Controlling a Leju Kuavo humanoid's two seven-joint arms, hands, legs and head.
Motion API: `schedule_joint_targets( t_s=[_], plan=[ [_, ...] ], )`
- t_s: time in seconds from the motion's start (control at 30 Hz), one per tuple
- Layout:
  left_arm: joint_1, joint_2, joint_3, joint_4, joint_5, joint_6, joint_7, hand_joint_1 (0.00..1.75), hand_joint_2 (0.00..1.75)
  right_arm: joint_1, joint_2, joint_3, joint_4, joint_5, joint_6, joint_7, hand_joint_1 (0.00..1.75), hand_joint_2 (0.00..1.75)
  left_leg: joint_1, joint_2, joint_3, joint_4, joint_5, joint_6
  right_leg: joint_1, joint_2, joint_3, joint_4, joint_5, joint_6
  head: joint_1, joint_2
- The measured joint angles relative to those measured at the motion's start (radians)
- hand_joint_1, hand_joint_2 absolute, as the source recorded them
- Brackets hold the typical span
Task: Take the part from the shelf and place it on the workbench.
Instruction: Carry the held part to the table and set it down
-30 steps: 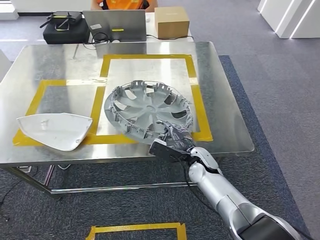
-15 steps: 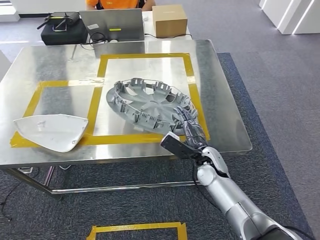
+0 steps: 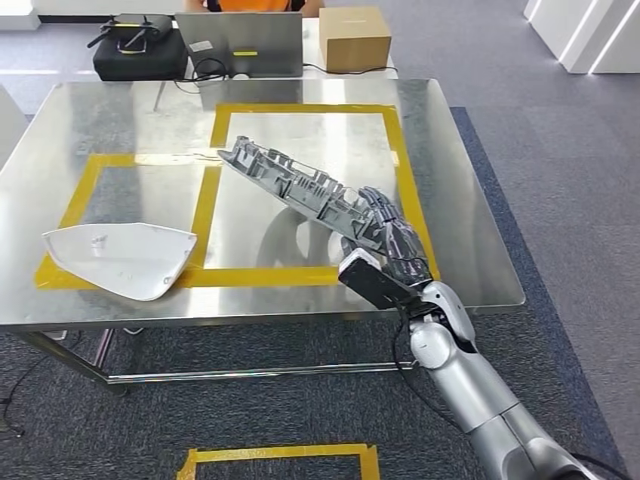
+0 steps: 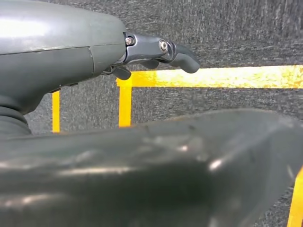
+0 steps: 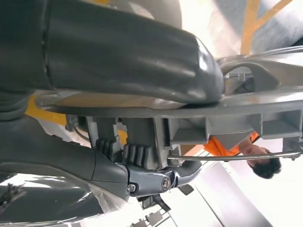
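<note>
Steel workbench with yellow tape squares on grey carpet, white panel lower left, laptop and box behind, right hand gripping tilted hubcap rim centre-frame, left hand empty, fingers apart.

the grey plastic hubcap, ribbed and clipped along its rim, is tilted steeply on edge above the steel table, over the larger yellow-taped rectangle.

Bright overhead glare on the steel workbench; wrist views blurred only in the close foreground.
</note>
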Motion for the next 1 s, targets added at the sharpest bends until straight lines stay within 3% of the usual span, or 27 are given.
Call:
schedule_joint_targets(
  t_s=[0.07,0.2,0.27,0.33,0.37,0.4,0.43,0.5,0.53,0.6,0.7,0.77,0.87,0.9,0.93,1.0],
  plan=[
    [-0.001,-0.001,0.000,0.000,0.000,0.000,0.000,0.00,0.00,-0.002,-0.002,-0.001,-0.008,-0.001,0.002,-0.001,0.00,0.00,-0.003,0.000,-0.001,0.002,-0.003,-0.007,0.004,0.000,0.047,-0.093,0.025,-0.007,-0.001,0.000],
    [-0.003,0.000,0.000,0.000,0.000,-0.001,-0.001,0.00,0.00,-0.002,-0.004,-0.003,-0.021,-0.023,0.022,-0.008,0.00,0.00,-0.002,0.001,-0.004,0.010,-0.014,-0.028,0.002,0.000,0.060,-0.115,0.023,-0.016,-0.002,0.000],
    [-0.004,0.000,0.001,0.000,0.000,-0.001,-0.001,0.00,0.00,-0.003,-0.004,-0.003,-0.026,-0.058,0.059,-0.018,0.00,0.00,0.000,0.002,-0.035,0.085,-0.060,-0.037,-0.003,-0.002,0.065,-0.121,0.026,-0.024,-0.006,0.000],
    [-0.003,0.000,0.001,0.000,0.000,-0.002,-0.001,0.00,0.00,-0.004,-0.005,-0.002,-0.027,-0.082,0.098,-0.022,0.00,0.00,0.002,0.002,-0.096,0.215,-0.120,-0.043,-0.002,-0.003,0.065,-0.121,0.025,-0.028,-0.008,0.000],
    [-0.003,0.001,0.001,0.000,0.000,-0.002,-0.002,0.00,0.00,-0.004,-0.006,0.000,-0.027,-0.083,0.111,-0.018,0.00,0.00,0.002,0.002,-0.118,0.262,-0.132,-0.045,-0.002,-0.003,0.065,-0.121,0.024,-0.028,-0.008,0.000],
    [-0.002,0.001,0.001,0.000,0.000,-0.002,-0.002,0.00,0.00,-0.006,-0.008,0.002,-0.027,-0.077,0.121,-0.008,0.00,0.00,0.002,0.002,-0.126,0.275,-0.125,-0.045,-0.002,-0.003,0.065,-0.121,0.024,-0.028,-0.008,0.000],
    [-0.001,0.001,0.001,0.000,0.000,-0.003,-0.003,0.00,0.00,-0.009,-0.012,0.004,-0.027,-0.064,0.127,0.005,0.00,0.00,0.002,0.002,-0.114,0.247,-0.099,-0.045,-0.002,-0.003,0.066,-0.120,0.024,-0.028,-0.008,0.000],
    [-0.002,0.002,0.001,0.000,0.000,-0.004,-0.004,0.00,0.00,-0.022,-0.022,0.007,-0.027,-0.025,0.131,0.039,0.00,0.00,0.002,0.003,-0.053,0.113,-0.028,-0.039,-0.001,-0.002,0.067,-0.117,0.023,-0.024,-0.008,0.000],
    [-0.003,0.002,0.001,0.000,-0.001,-0.005,-0.004,0.00,0.00,-0.029,-0.027,0.008,-0.027,-0.003,0.129,0.056,0.00,0.00,0.001,0.003,-0.026,0.053,-0.006,-0.035,0.001,-0.002,0.066,-0.115,0.022,-0.021,-0.008,0.000],
    [-0.003,0.002,0.001,0.000,-0.002,-0.005,-0.005,0.00,0.00,-0.041,-0.038,0.009,-0.027,0.024,0.121,0.079,0.00,0.00,-0.002,0.002,-0.005,0.002,0.003,-0.026,0.004,-0.002,0.062,-0.113,0.022,-0.011,-0.007,0.000],
    [0.000,0.000,0.001,0.000,-0.002,-0.006,-0.006,0.00,0.00,-0.047,-0.049,0.006,-0.027,-0.018,0.122,0.076,0.00,0.00,0.000,0.002,-0.005,-0.007,0.010,-0.009,0.002,-0.002,0.056,-0.111,0.018,0.005,-0.006,0.000],
    [0.000,-0.001,0.001,0.000,-0.002,-0.005,-0.008,0.00,0.00,-0.049,-0.052,-0.007,-0.031,-0.085,0.130,0.053,0.00,0.00,0.004,0.002,-0.004,-0.012,0.014,0.002,0.001,-0.001,0.023,-0.045,-0.024,0.013,-0.002,0.000],
    [-0.001,-0.001,0.002,0.000,-0.002,-0.004,-0.011,0.00,0.00,-0.039,-0.053,-0.027,-0.042,-0.167,0.137,0.028,0.00,0.00,0.002,0.002,-0.004,-0.012,0.013,0.009,-0.002,-0.001,-0.066,0.147,-0.106,0.022,0.001,0.000],
    [0.000,-0.001,0.002,0.000,-0.002,-0.003,-0.012,0.00,0.00,-0.032,-0.053,-0.031,-0.046,-0.176,0.135,0.026,0.00,0.00,0.002,0.001,-0.004,-0.012,0.012,0.009,-0.003,-0.001,-0.079,0.173,-0.107,0.023,0.002,0.000],
    [0.001,-0.002,0.002,0.000,-0.002,-0.003,-0.012,0.00,0.00,-0.027,-0.053,-0.036,-0.051,-0.179,0.131,0.024,0.00,0.00,0.002,0.000,-0.003,-0.011,0.012,0.009,-0.003,-0.001,-0.071,0.155,-0.088,0.022,0.002,0.000],
    [0.001,-0.005,0.002,0.000,-0.001,-0.002,-0.013,0.00,0.00,-0.021,-0.053,-0.046,-0.066,-0.176,0.114,0.022,0.00,0.00,0.002,-0.001,-0.002,-0.010,0.010,0.006,-0.003,-0.001,-0.008,0.025,-0.021,0.016,0.002,0.000]
  ],
)
